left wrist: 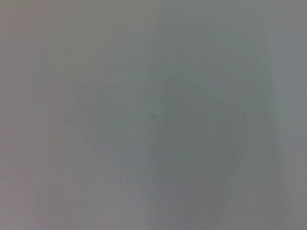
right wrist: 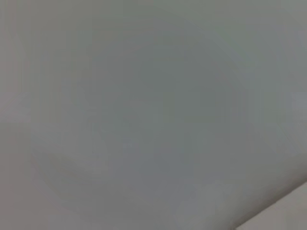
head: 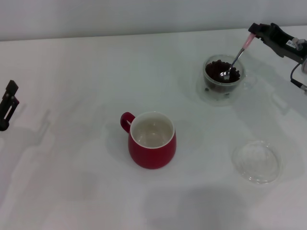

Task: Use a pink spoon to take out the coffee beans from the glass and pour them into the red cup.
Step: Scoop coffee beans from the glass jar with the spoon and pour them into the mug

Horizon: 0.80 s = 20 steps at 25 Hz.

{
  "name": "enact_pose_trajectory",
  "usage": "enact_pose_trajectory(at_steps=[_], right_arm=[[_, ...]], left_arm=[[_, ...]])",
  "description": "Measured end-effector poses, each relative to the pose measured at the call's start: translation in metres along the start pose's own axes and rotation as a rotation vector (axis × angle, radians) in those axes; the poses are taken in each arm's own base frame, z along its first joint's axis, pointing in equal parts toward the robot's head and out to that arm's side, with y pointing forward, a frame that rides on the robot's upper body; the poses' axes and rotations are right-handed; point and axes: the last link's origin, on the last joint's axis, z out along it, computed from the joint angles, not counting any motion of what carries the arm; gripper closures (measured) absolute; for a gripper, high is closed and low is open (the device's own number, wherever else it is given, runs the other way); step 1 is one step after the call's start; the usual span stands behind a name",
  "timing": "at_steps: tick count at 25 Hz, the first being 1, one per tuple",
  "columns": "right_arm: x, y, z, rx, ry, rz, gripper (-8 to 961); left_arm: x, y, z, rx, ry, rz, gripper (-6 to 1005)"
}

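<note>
A silver teaspoon with a pale pink handle [head: 235, 60] is leaning in the small clear glass [head: 224, 76] far right, its bowl resting on dark coffee beans [head: 216, 68]; the bulbous red mug [head: 152, 140] is standing upright, nearer, centre.

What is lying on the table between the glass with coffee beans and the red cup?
Nothing: in the head view the table is bare between the glass and the red cup. The clear round dish lies off to the side.

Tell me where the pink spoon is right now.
In the head view, the pink spoon is far right: its bowl sits among the coffee beans inside the glass, its pink end held by the right tool.
</note>
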Motion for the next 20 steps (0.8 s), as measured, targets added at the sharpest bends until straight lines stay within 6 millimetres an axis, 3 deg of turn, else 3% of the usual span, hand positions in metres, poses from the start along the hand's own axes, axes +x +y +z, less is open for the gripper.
enact_pose_trajectory(at_steps=[20], right_arm=[[0.003, -0.012, -0.008, 0.03, -0.034, 0.216, 771]], left_arm=[[-0.001, 0.0, -0.001, 0.002, -0.004, 0.0, 347]])
